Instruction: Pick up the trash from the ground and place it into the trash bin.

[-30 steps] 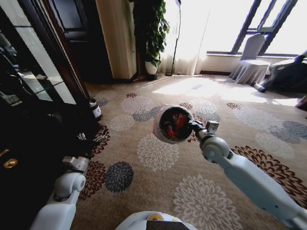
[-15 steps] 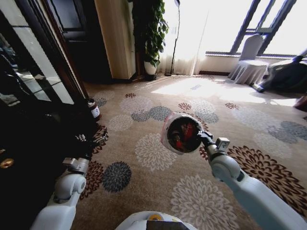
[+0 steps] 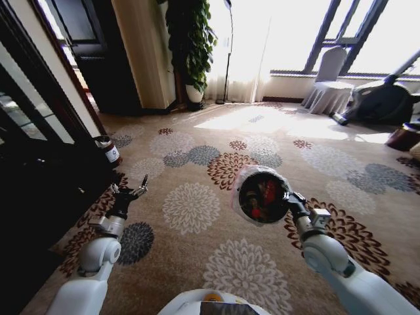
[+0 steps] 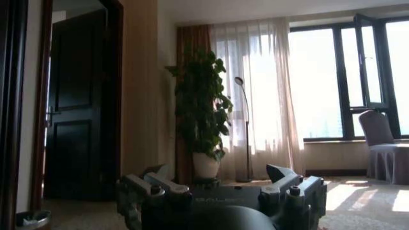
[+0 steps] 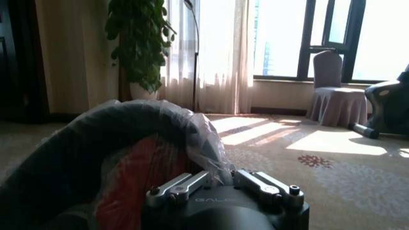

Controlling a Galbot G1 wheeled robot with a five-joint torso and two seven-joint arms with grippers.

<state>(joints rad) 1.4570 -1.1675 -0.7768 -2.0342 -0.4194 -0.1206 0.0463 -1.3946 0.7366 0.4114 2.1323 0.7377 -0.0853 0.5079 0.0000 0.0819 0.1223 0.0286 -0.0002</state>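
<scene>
This looks like a hotel lounge or reception room rather than a home. A patterned carpet [image 3: 197, 203] with large flower medallions in brown, grey and cream covers the whole floor. Across the top of the head view, tall dark-framed windows [image 3: 367, 33] with sheer curtains [image 3: 246, 46] let sun onto the floor. At upper right stands a chair [image 3: 326, 82] in a fitted banquet-style cover. A tall potted plant [image 3: 189, 46] and a slim floor lamp [image 4: 246, 129] stand at top centre, with a dark panelled door [image 4: 76, 120] at upper left.
</scene>
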